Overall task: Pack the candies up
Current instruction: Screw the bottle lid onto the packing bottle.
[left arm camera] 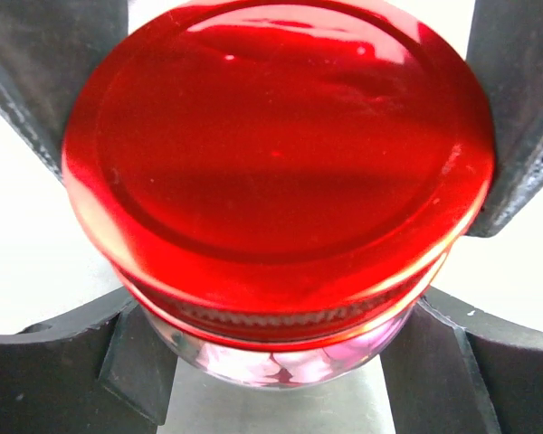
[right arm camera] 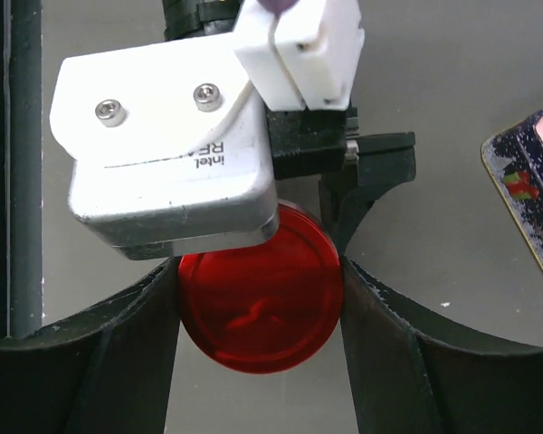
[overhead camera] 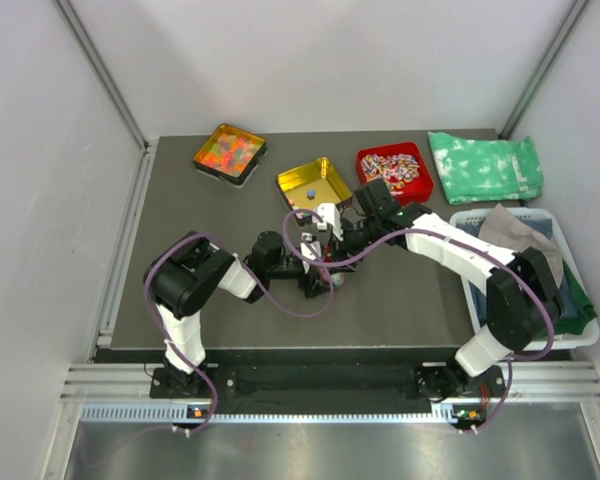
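The dark table (overhead camera: 400, 300) carries three trays at its far side. The gold tray (overhead camera: 332, 172) is the middle one and nearly bare, with only a few loose sweets in it. Both arms meet just on the near side of this tray, and that is where the jar (left arm camera: 281, 357) is.

The jar is small and made of clear glass, with a glossy red lid (left arm camera: 271, 154) sitting on its thread. The left gripper (left arm camera: 276, 108) grasps it, with the dark fingers (left arm camera: 45, 90) pressed against its sides. The right gripper (right arm camera: 261, 271) comes down from above, and its fingers (right arm camera: 136, 344) touch the lid's rim on both sides, clenched on it. Whether the jar's base rests on the table cannot be told.

Glass and polished metal are both stiff and slick. The jar looks light but breakable, so the hold on the body should be firm without crushing it. The lid is best taken by its rim, square on and opposite-sided, since a tilted grip would likely slip on the gloss or jam the thread.

The candies (left arm camera: 290, 366) show as pale pink balls through the glass below the lid. They are hard, round and free-rolling, so they would probably scatter if the jar tips while open.
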Robot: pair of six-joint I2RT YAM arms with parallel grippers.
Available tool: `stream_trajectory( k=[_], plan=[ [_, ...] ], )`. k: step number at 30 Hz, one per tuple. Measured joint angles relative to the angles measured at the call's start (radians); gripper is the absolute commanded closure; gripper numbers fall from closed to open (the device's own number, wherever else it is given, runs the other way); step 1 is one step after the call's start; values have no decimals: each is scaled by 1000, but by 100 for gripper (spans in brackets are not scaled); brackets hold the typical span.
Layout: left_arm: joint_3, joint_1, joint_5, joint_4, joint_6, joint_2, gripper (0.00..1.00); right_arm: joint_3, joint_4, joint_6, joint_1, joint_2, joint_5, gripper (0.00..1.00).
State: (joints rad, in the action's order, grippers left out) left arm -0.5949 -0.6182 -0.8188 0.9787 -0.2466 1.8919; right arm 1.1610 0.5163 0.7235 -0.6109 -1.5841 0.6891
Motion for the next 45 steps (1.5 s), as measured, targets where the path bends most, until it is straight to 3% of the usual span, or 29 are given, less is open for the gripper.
stream_trajectory(
  k=[6, 17, 25, 27, 32, 38, 45],
  plan=[
    [0, -5, 27, 4, 3, 0, 36, -84, -119, -118, -11, 54, -48, 49],
    [6, -8, 77, 15, 17, -4, 36, -166, -259, -328, -111, 124, -339, 43],
    [6, 4, 87, 17, 38, -4, 37, -166, -280, -445, -167, 121, -500, 27],
    [6, 4, 101, 19, 37, -5, 37, -163, -281, -475, -179, 109, -535, 17],
    [8, 3, 114, 24, 39, -5, 37, -146, -257, -504, -185, 85, -578, 1],
    [8, 0, 119, 26, 31, -5, 37, -134, -232, -477, -179, 89, -573, 1],
    [8, -10, 131, 31, 12, -5, 37, -41, -94, -381, -127, 89, -442, 1]
  ],
)
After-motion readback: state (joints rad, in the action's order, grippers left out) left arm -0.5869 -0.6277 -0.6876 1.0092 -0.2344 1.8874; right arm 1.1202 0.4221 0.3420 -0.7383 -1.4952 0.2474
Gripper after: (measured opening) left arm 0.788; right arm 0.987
